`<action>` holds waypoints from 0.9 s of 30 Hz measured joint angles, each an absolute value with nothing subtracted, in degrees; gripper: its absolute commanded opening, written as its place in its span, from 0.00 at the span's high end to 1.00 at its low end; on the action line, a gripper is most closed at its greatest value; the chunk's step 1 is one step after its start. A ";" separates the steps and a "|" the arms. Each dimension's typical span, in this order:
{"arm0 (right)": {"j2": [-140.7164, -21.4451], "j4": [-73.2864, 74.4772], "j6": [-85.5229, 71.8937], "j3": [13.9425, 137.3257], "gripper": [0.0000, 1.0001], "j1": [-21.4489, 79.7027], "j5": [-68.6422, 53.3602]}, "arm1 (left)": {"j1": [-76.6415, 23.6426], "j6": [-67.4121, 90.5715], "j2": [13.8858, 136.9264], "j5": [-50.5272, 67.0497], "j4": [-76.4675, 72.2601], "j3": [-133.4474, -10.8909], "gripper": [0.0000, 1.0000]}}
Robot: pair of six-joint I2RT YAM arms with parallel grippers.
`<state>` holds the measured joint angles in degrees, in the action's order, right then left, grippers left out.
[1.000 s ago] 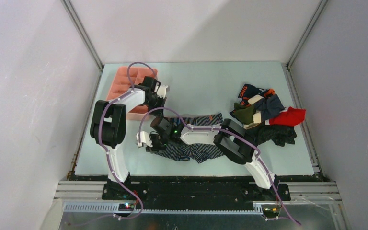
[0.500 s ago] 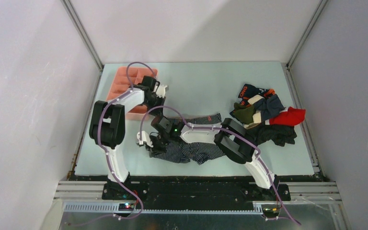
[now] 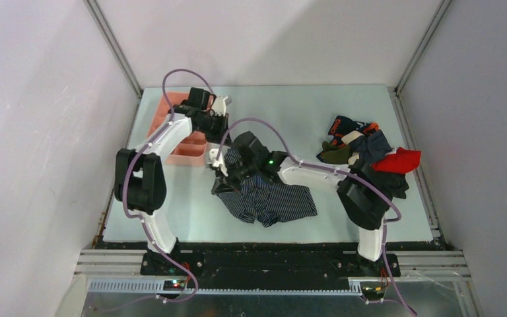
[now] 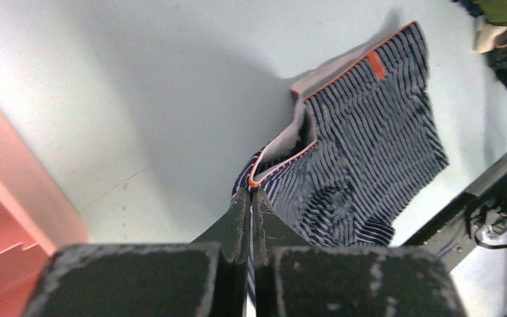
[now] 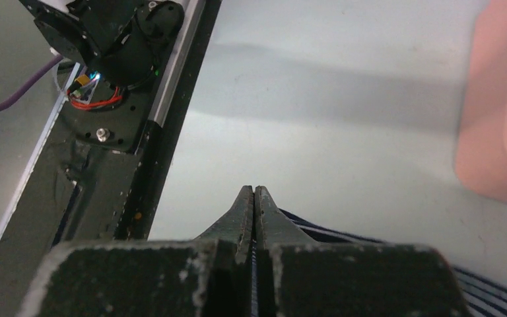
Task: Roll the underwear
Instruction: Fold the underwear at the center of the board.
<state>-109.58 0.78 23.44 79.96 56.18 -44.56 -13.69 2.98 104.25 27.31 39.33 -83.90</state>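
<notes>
From above, the left arm (image 3: 170,137) and right arm (image 3: 317,173) both reach to the raised edge of the striped brief (image 3: 270,201); lifting both corners evenly should spread it flat for rolling. Left wrist: the left claw (image 4: 251,198) is pinched together on the orange-edged waistband (image 4: 289,142), with the brief hanging ahead of it. Right wrist: the right claw (image 5: 254,201), tilted downward, is clamped on striped cloth just beneath its tips.

We take this for a robotics lab test cell. Plain pale panel walls (image 3: 39,132) on slim aluminium frame posts (image 3: 113,47) box in a flat pale green table (image 3: 284,112). Two white-and-black robot arms (image 3: 171,135) trailing purple cables (image 3: 254,119) are bolted to a black metal base rail (image 3: 264,261) at the near edge, beside exposed red wiring (image 5: 96,99).
</notes>
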 measured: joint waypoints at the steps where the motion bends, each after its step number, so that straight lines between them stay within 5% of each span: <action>1: -108.18 0.30 23.03 78.52 1.00 55.48 -44.77 | -14.00 3.25 104.27 27.75 39.51 -84.47 1.00; 27: -82.15 2.59 21.74 49.21 1.00 38.92 -48.99 | -30.22 19.66 116.11 30.48 33.04 -99.66 1.00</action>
<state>-82.15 2.59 21.74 49.21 38.92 -48.99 -30.22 19.66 116.11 30.48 33.04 -99.66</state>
